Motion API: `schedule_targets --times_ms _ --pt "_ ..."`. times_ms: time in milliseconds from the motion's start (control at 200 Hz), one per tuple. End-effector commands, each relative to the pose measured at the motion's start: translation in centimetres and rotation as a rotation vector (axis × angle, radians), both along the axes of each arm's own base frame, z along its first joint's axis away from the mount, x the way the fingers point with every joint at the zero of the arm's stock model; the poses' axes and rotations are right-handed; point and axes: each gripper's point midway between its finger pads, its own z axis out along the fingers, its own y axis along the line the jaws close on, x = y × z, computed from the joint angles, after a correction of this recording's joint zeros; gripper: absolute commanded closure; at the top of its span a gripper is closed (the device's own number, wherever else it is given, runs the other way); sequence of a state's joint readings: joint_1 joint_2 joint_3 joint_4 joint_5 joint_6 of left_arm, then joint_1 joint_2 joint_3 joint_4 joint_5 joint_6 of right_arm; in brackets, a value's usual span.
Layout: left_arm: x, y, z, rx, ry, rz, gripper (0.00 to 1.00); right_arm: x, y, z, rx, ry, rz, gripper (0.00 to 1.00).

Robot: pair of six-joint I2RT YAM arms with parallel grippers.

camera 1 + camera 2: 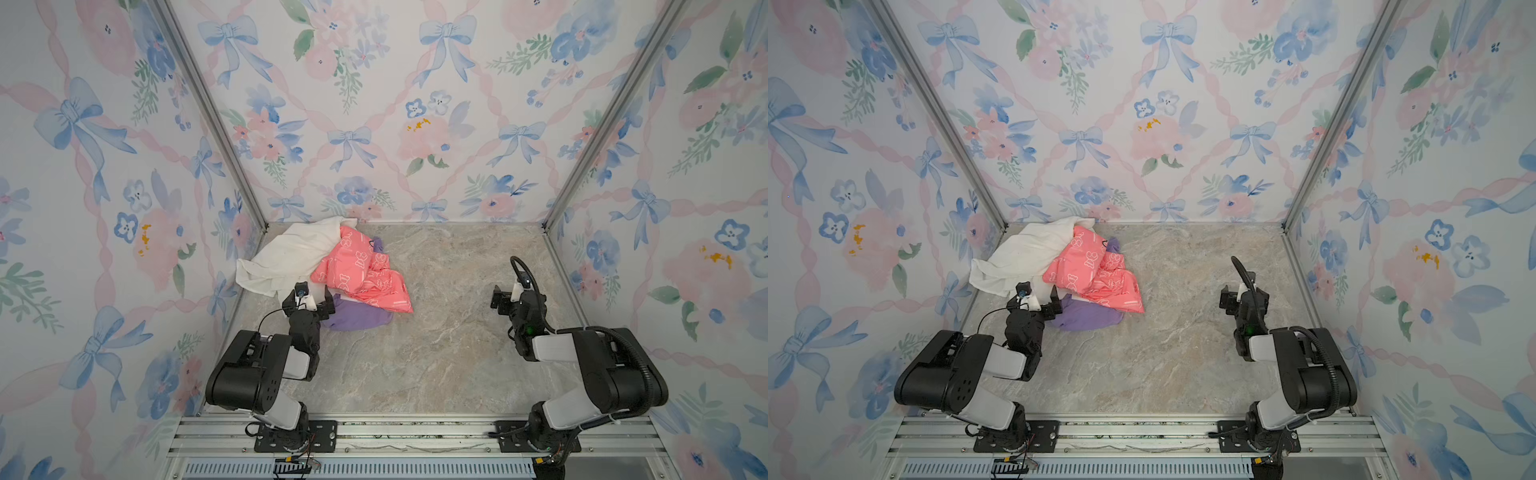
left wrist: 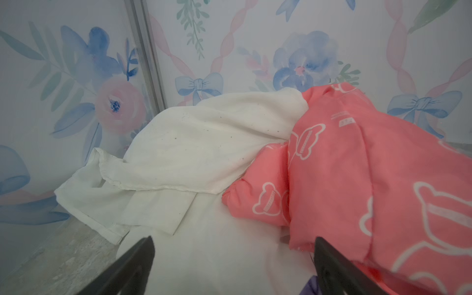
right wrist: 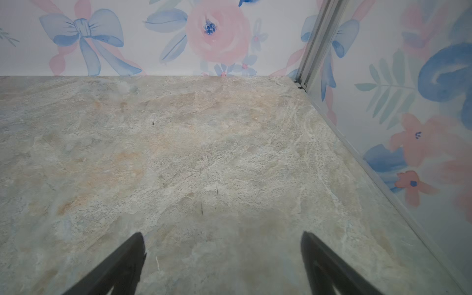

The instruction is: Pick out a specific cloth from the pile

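Lavender cloth [image 1: 359, 318] — mostly buried under coral jacket [image 1: 361, 270], left gripper [image 1: 312, 300] and right gripper [image 1: 500, 301] both spread, empty.

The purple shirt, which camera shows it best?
A top view shows the purple shirt best: its near end lies spread on the table, with another bit peeking out behind the pink jacket. The left wrist view catches only a sliver at its edge. The right wrist view shows none of it, only table.

Marbled stone-look tabletop [image 1: 436, 353], floral bow-patterned walls [image 1: 374, 104], aluminium rail [image 1: 415, 436] along the near edge
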State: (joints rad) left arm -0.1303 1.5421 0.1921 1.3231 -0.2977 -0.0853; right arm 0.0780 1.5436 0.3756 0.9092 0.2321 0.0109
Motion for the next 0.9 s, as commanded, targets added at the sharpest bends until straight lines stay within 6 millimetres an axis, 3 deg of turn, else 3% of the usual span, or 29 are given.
schedule_targets --times_ms 0,775,895 --pt "-0.04 0.08 0.17 0.014 -0.011 -0.005 0.02 0.29 -0.29 0.48 0.006 -0.021 -0.01 0.03" --pt "0.02 0.06 0.23 0.013 -0.013 -0.005 0.02 0.3 -0.34 0.5 0.005 -0.021 -0.012 0.03" --pt "-0.04 0.1 0.32 0.016 -0.016 0.002 0.02 0.43 0.43 0.65 -0.01 -0.008 0.021 0.03"
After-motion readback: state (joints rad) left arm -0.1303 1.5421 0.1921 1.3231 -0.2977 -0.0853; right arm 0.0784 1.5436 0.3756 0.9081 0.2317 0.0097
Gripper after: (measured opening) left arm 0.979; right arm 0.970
